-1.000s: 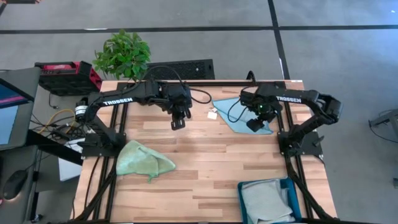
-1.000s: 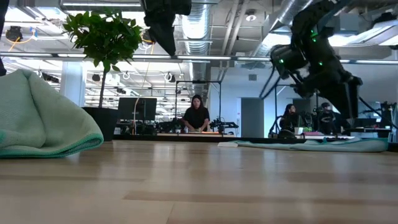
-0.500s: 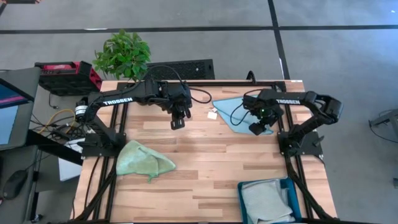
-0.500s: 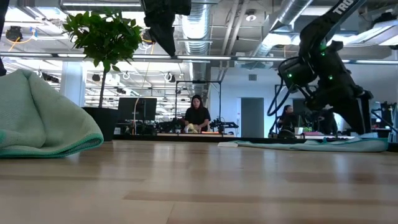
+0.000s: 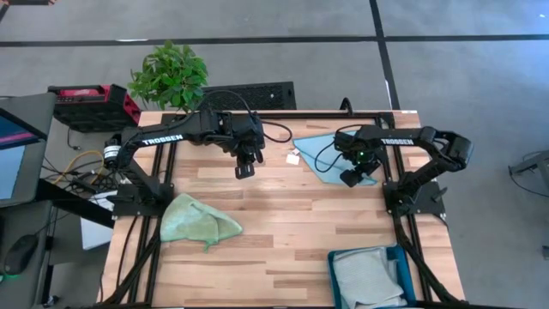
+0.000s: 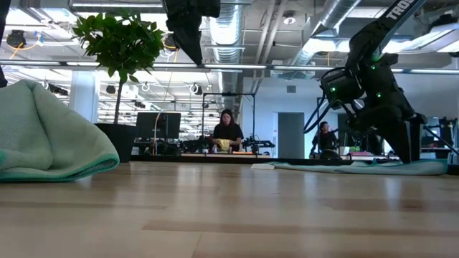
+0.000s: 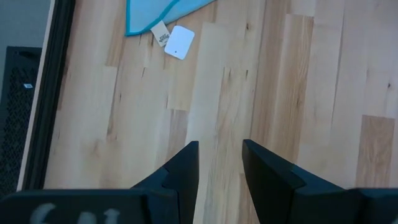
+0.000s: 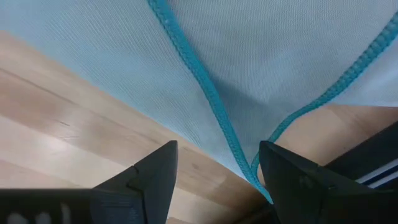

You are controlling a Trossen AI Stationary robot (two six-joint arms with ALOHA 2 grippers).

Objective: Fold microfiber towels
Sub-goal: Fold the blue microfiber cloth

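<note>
A light blue microfiber towel (image 5: 316, 151) lies flat at the table's far right, its white tag (image 7: 179, 42) on the wood beside its left corner. My right gripper (image 8: 214, 168) stands open, pointing down over the towel's near right corner (image 8: 249, 124), one finger on either side of a stitched edge. My left gripper (image 5: 245, 167) hangs open high above bare wood at the far middle. A light green towel (image 5: 197, 220) lies crumpled at the near left. A grey towel (image 5: 367, 276) lies in the teal bin (image 5: 331, 273). My right gripper comes down from above over the blue towel's near right corner (image 8: 267, 143), where two stitched edges meet. Its fingertips show in the wrist picture's lower half. In the low view they reach down to the cloth's level (image 6: 412, 156). Whether they touch it, I cannot tell.
A potted plant (image 5: 169, 75) stands beyond the far left corner. A black frame rail (image 7: 43, 93) runs along the far edge. Bare wood (image 5: 283, 215) spreads across the table's middle. People sit at desks in the room behind (image 6: 226, 133).
My right gripper has sunk toward the blue towel's near right corner, staying open. The towel lies as before.
</note>
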